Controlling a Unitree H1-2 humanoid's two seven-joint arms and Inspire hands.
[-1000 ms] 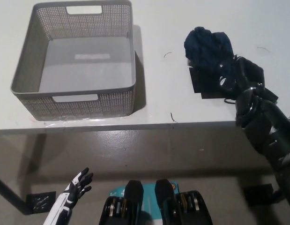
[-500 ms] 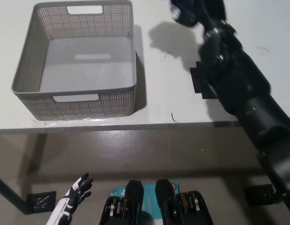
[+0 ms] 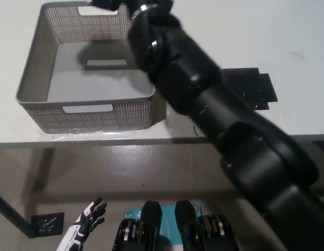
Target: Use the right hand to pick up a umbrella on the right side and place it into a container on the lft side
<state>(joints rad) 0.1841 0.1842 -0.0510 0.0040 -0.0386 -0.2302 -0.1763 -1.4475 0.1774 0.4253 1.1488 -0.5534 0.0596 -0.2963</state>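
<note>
The black right arm (image 3: pixel 203 104) reaches from the near right diagonally across the table (image 3: pixel 287 31) to the far rim of the grey perforated container (image 3: pixel 36 68) on the left. The right hand (image 3: pixel 117 4) lies at the top edge of the head view, largely cut off; whether it is clasping anything cannot be told. The umbrella is not visible on the table. Judged from the arm's position over the container, it is probably carried in the right hand, out of frame or hidden by the wrist. Only a black mat (image 3: pixel 250 86) lies on the right side of the table. A folded fabric umbrella of this kind should be treated as light, soft and compressible, with a stiff core along its shaft. Loose cloth may slip or snag on the perforated wall. Hold it across the middle of the bundle, around the shaft, not by loose cloth alone. The white left hand (image 3: pixel 83 227) rests low at the near left, in front of the table's near edge, fingers spread and holding nothing.
</note>
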